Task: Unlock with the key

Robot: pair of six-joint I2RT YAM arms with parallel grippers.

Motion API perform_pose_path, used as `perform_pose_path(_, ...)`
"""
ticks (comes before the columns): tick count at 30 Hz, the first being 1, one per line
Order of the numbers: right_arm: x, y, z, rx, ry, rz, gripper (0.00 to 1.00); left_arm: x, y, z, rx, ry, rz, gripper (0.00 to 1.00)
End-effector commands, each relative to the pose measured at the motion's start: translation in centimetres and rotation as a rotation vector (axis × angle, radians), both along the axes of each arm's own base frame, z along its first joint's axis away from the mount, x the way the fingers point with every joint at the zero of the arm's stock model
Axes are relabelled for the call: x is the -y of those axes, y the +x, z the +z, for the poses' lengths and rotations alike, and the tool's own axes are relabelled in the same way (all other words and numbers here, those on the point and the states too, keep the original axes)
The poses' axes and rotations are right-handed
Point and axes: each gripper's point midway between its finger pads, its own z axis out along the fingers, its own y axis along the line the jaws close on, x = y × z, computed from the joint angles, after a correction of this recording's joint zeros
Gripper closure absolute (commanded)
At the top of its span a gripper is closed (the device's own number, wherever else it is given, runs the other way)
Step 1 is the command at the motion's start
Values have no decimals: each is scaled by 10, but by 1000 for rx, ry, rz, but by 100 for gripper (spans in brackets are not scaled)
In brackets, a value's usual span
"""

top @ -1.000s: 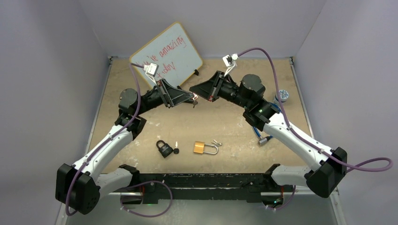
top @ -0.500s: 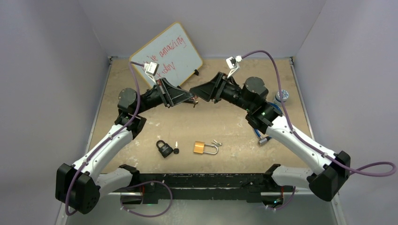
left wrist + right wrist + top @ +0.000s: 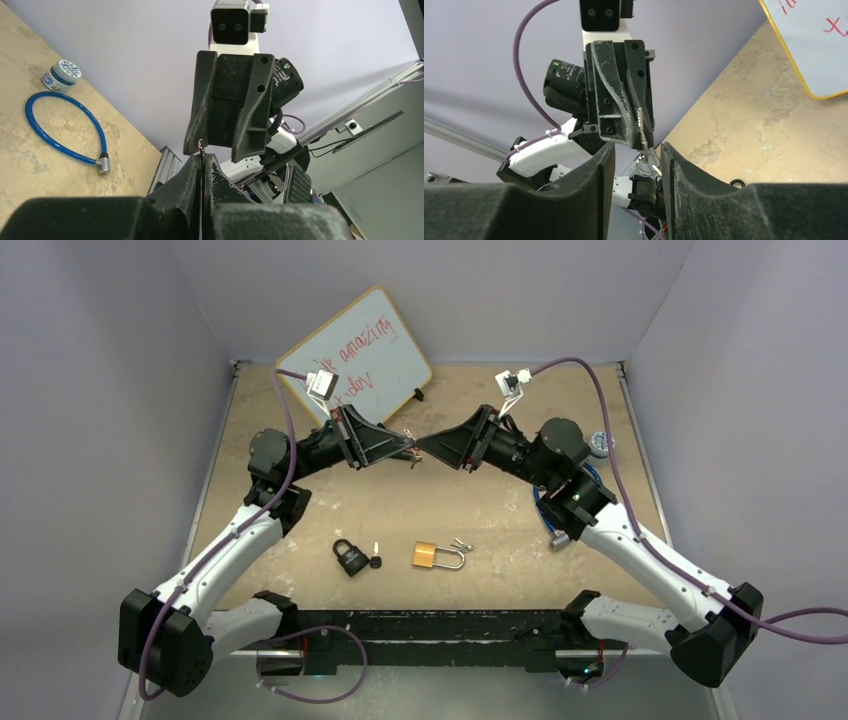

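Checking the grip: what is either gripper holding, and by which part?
The left gripper pinches a small key between its fingertips; which part is clamped cannot be told. The right gripper is open, holding nothing.

left arm: raised, reaching toward upper centre | left end effector: jaws pressed together | right arm: raised, mirrored | right end effector: jaws apart, facing left's tip

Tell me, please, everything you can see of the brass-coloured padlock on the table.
The brass-coloured padlock lies flat on the tan table, toward its near edge, right of the black padlock. It has a squarish gold body and a silvery U-shaped shackle pointing right; whether it is locked is unclear. Small silvery keys lie by the shackle's far side, possibly touching it.
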Motion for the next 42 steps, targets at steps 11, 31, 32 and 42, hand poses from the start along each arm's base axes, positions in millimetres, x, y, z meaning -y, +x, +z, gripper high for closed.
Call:
perform_pose_path(11,-14,-16,18,22,73,135,97,-7,-18,35,96,-73,-13,100)
perform_pose_path(31,-1,-21,2,39,42,91,100,-8,-8,22,48,-19,51,41)
perform_pose_path(32,-2,-21,1,36,40,95,100,-8,-8,21,48,-19,48,41)
perform_pose_path(42,-11,-21,-1,8,46,144,100,-5,-8,16,43,-9,20,61)
